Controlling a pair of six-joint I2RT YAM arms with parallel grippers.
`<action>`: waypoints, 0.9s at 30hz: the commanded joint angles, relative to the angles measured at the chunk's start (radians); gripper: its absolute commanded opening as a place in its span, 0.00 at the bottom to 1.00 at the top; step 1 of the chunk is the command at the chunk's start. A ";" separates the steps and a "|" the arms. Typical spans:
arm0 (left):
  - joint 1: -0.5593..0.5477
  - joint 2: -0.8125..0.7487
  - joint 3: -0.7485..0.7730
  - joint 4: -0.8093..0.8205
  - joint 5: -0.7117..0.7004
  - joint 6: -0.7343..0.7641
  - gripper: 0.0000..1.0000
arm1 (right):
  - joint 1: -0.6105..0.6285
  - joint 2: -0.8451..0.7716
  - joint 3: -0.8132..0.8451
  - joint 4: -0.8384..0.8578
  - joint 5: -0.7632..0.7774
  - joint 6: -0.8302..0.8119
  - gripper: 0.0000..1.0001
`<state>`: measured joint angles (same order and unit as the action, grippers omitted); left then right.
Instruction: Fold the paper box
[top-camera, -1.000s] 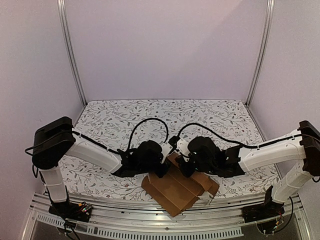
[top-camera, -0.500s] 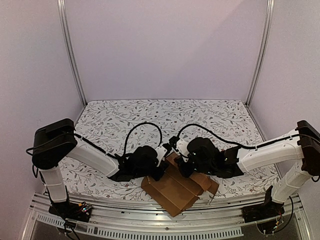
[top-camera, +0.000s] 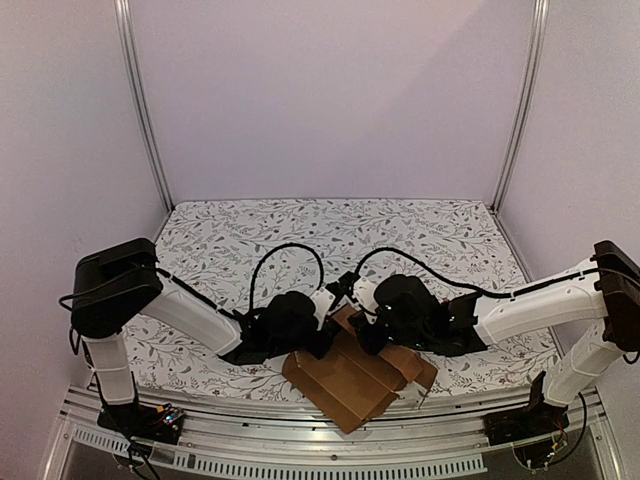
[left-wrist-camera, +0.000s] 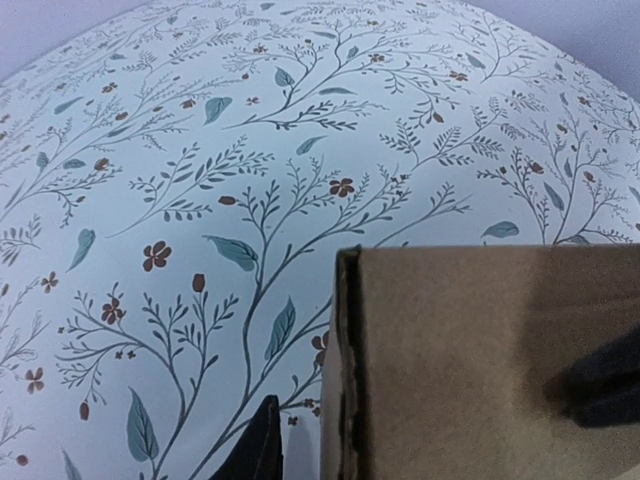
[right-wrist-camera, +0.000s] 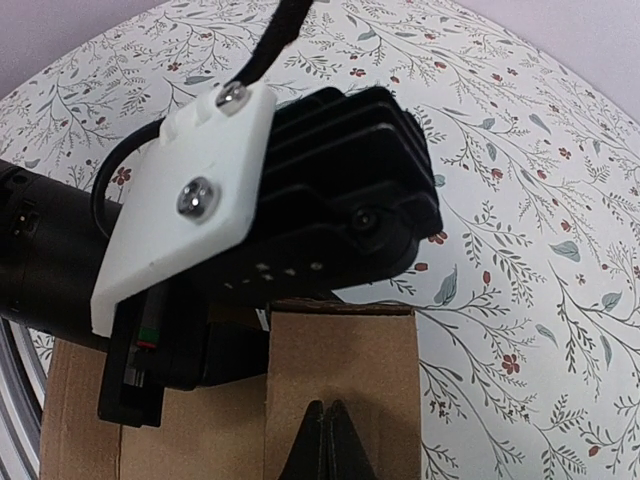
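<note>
The paper box (top-camera: 345, 385) is plain brown cardboard, lying partly folded at the table's near edge between both arms. My left gripper (top-camera: 318, 345) is at its far left corner. In the left wrist view one dark finger (left-wrist-camera: 262, 450) stands just left of an upright cardboard edge (left-wrist-camera: 345, 370), and a blurred dark shape shows over the panel on the right, so the jaws stand apart around that edge. My right gripper (top-camera: 368, 340) has its fingertips (right-wrist-camera: 328, 445) pressed together, resting on top of a narrow cardboard panel (right-wrist-camera: 340, 370).
The floral tablecloth (top-camera: 330, 235) covers the table behind the box. The left wrist's black and white housing (right-wrist-camera: 270, 190) sits close in front of my right gripper. Metal frame posts stand at the back corners, and a rail runs along the near edge.
My left gripper has dropped lower and shifted slightly toward the near left beside the box. The right arm and the box have barely moved.
</note>
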<state>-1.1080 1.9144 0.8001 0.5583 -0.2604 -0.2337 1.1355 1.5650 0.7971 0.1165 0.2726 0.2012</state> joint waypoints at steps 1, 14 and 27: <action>-0.015 0.027 0.018 0.053 -0.011 -0.012 0.24 | -0.006 0.024 -0.027 -0.047 -0.031 0.017 0.00; -0.016 0.077 0.019 0.151 -0.005 -0.050 0.20 | -0.005 0.013 -0.029 -0.063 -0.042 0.030 0.00; -0.016 0.090 -0.005 0.232 0.001 -0.054 0.00 | -0.006 0.013 -0.020 -0.078 -0.043 0.038 0.00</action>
<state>-1.1118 1.9923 0.8032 0.7147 -0.2634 -0.2810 1.1313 1.5646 0.7971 0.1200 0.2512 0.2260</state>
